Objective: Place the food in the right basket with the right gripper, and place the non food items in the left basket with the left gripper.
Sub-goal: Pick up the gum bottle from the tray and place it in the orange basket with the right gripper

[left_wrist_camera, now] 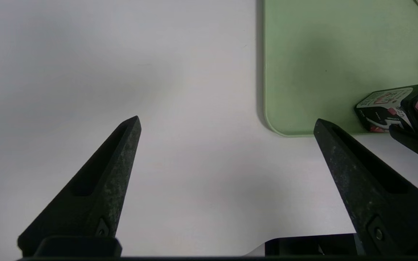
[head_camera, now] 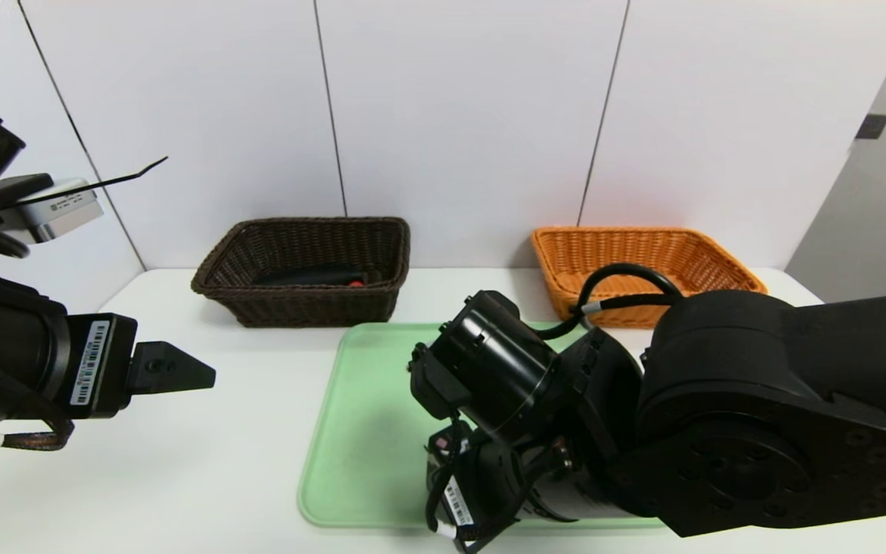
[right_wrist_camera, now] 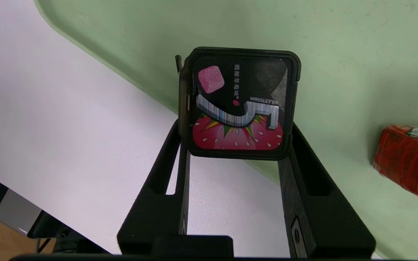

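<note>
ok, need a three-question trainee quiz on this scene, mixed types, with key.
1. True or false: the left gripper has its jaws spread wide over the white table.
2. Multiple choice: what stands between the jaws of the right gripper?
A. a red carton
B. a black box with strawberry artwork
C. a white block
3. Fill in: the small red piece lies in the ____ basket.

Key: 1 true; 2 B; 3 dark brown
</note>
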You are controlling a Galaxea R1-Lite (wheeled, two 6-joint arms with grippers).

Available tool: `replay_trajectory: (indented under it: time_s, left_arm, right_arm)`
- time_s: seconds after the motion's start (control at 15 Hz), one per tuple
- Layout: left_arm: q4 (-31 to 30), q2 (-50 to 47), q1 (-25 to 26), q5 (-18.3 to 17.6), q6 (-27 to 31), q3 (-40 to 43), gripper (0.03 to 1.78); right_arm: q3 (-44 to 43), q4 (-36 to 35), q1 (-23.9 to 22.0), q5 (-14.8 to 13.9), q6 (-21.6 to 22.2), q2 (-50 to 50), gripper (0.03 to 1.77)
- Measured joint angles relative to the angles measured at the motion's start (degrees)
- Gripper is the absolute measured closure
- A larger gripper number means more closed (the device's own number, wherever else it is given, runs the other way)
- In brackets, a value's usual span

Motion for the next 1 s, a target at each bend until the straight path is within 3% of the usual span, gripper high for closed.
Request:
replay_trajectory:
  time_s: [0.13,0.27,0.6,0.73,1.0]
  left_arm:
    - [0.0,0.0,0.0,0.0,-0.1,0.0,0.12]
    - [0.0,-0.1,0.0,0.0,-0.1,0.0,0.12]
    - [0.0,-0.1,0.0,0.0,0.0,0.0,0.12]
    - [0.0,-0.1,0.0,0.0,0.0,0.0,0.12]
    - [-0.5,0.1,0.0,0.0,0.1,0.0,0.12]
  right_arm:
    - [0.0,-1.3,0.0,-1.5,0.0,-0.3,1.1]
    - [0.0,-5.7,0.0,-4.8,-0.1,-0.9,1.1]
    - [-2.1,-8.4,-2.7,-7.7,-0.3,-4.5,1.1]
    - [-4.7,-8.4,-5.8,-9.4,-0.5,-6.0,1.1]
    - [-10.7,-8.0,-16.2,-9.4,-1.5,-8.4,1.1]
